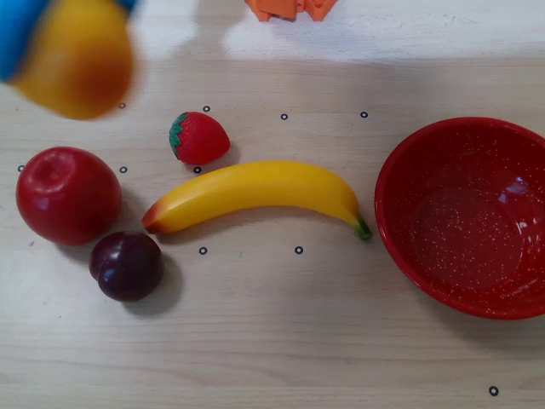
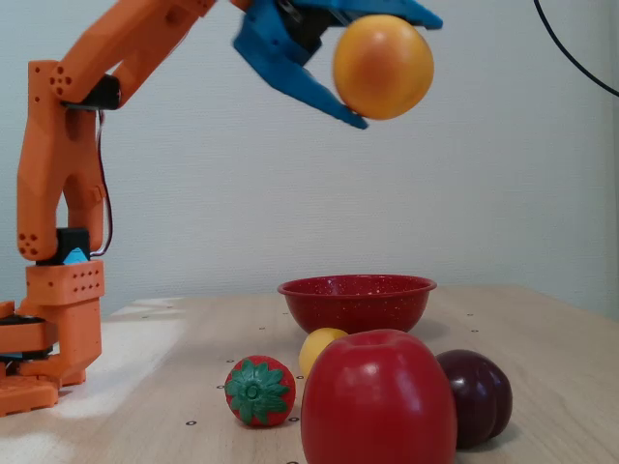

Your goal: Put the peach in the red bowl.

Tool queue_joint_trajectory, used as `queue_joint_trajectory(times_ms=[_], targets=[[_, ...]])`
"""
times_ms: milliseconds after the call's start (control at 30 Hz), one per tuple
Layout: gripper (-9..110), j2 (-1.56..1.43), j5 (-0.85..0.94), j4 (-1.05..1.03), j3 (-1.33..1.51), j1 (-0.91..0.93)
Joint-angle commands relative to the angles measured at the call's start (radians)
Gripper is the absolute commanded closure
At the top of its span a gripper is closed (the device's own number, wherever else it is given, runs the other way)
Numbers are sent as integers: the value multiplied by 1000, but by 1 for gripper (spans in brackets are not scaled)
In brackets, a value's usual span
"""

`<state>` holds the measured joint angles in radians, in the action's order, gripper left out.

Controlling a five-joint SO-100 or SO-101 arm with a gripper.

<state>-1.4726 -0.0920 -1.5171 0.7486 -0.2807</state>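
Observation:
The yellow-orange peach (image 2: 383,66) is held high above the table between the blue fingers (image 2: 290,63) of my gripper (image 2: 392,60), which is shut on it. In the overhead view the peach (image 1: 78,60) is a large blur at the top left, with a blue finger (image 1: 19,36) beside it. The red speckled bowl (image 1: 400,200) stands empty at the right of the overhead view. In the fixed view the bowl (image 2: 356,301) stands on the table behind the fruits, below the peach.
A red apple (image 1: 68,194), a dark purple plum (image 1: 128,266), a strawberry (image 1: 198,138) and a banana (image 1: 255,192) lie on the wooden table left of the bowl. The orange arm base (image 2: 48,329) stands at the left of the fixed view.

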Motion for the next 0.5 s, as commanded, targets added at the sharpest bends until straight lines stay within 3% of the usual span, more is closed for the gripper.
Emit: queue_joint_trajectory(times_ms=[0,467], targets=[[101,-143,28,44,-18,144],[101,-153,44,21,207,733]])
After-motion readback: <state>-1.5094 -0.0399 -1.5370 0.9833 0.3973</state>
